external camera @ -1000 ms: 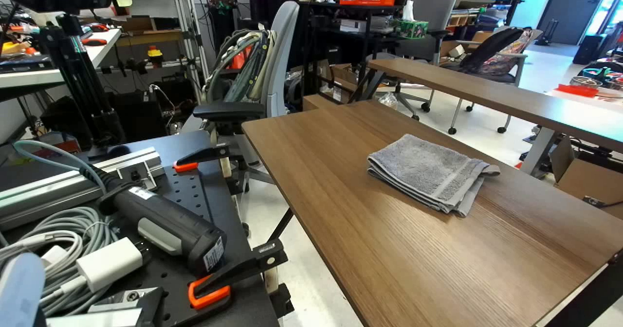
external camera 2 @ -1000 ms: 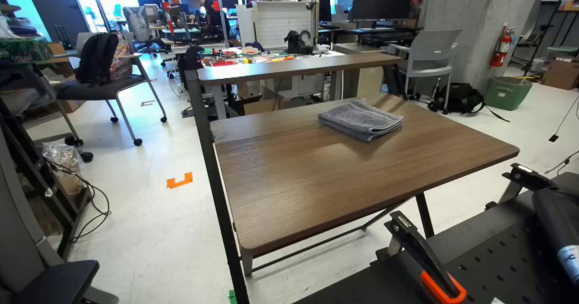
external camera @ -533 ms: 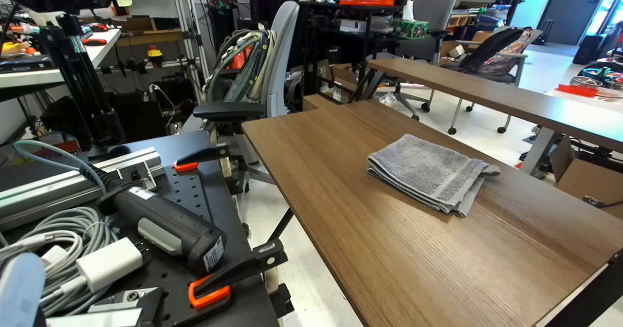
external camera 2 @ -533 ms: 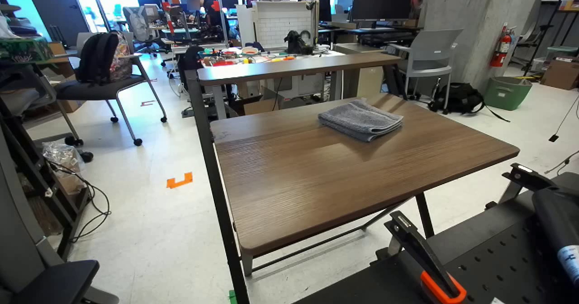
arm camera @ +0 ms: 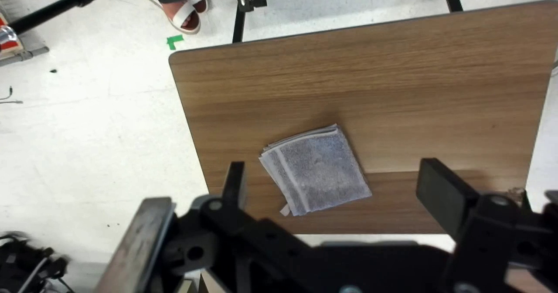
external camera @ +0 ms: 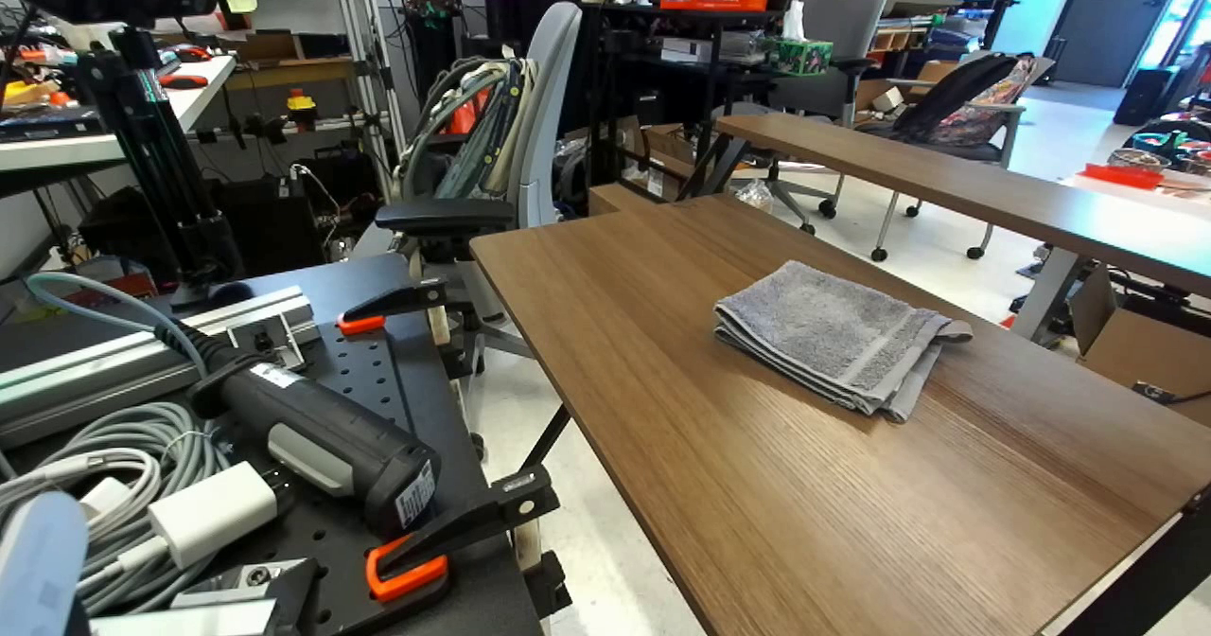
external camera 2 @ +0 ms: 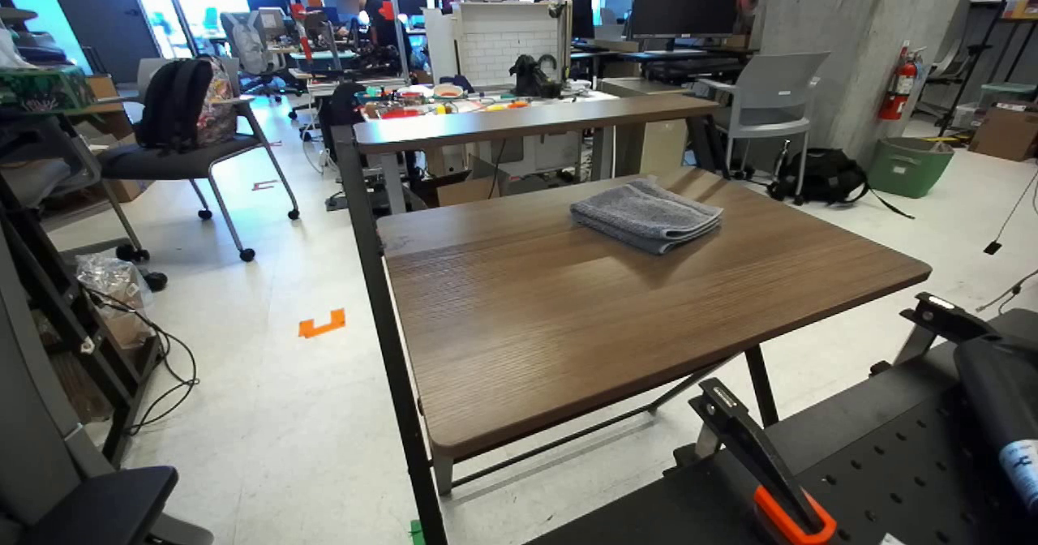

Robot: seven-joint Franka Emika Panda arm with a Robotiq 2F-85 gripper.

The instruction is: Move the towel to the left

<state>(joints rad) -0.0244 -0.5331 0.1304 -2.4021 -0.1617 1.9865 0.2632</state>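
The gripper [arm camera: 333, 175] hangs with jaws wide apart, nothing caught between them, and out beyond, well clear of them, there's the towel [arm camera: 320, 171], folded flat on the brown table [arm camera: 392, 88]. Any change? None to it! In both exterior views it lies just as a second ago, so the move left looks unbegun; a descent and a grip seem called for.

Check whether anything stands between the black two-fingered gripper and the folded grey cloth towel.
Nothing visible does. The gripper is open, and the wrist view shows the towel uncovered on the brown wood-grain table below.
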